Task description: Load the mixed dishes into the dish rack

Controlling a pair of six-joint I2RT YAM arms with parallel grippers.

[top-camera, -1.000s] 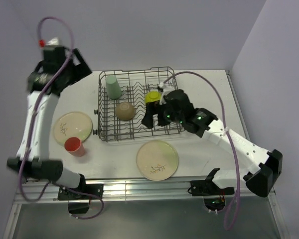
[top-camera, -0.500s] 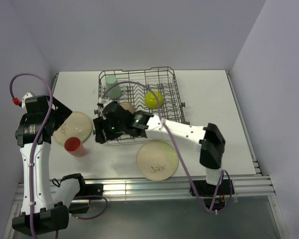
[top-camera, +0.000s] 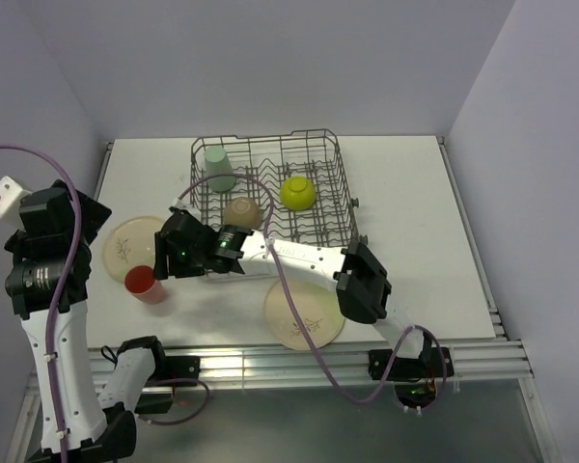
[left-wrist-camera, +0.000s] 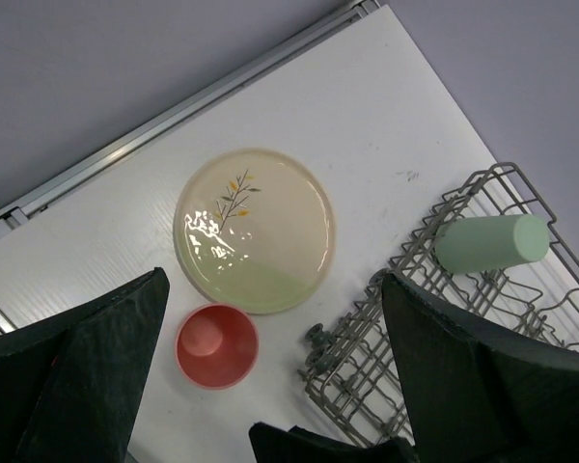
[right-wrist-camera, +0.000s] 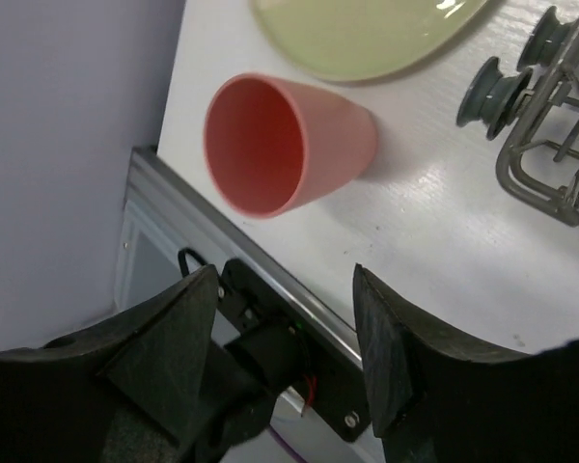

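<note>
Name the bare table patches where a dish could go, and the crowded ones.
Bare: table right of the rack; far-left corner behind the small plate. Crowded: near left, with pink cup and right arm; large plate fills near middle.

Coral-pink cup ahead of spread fingers, nr plate.

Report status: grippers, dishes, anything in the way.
Left gripper open, empty, high. Right gripper open, facing pink cup. Mint cup, lime bowl, tan bowl in rack; left plate, near plate on table. Nothing blocks the cup.
</note>
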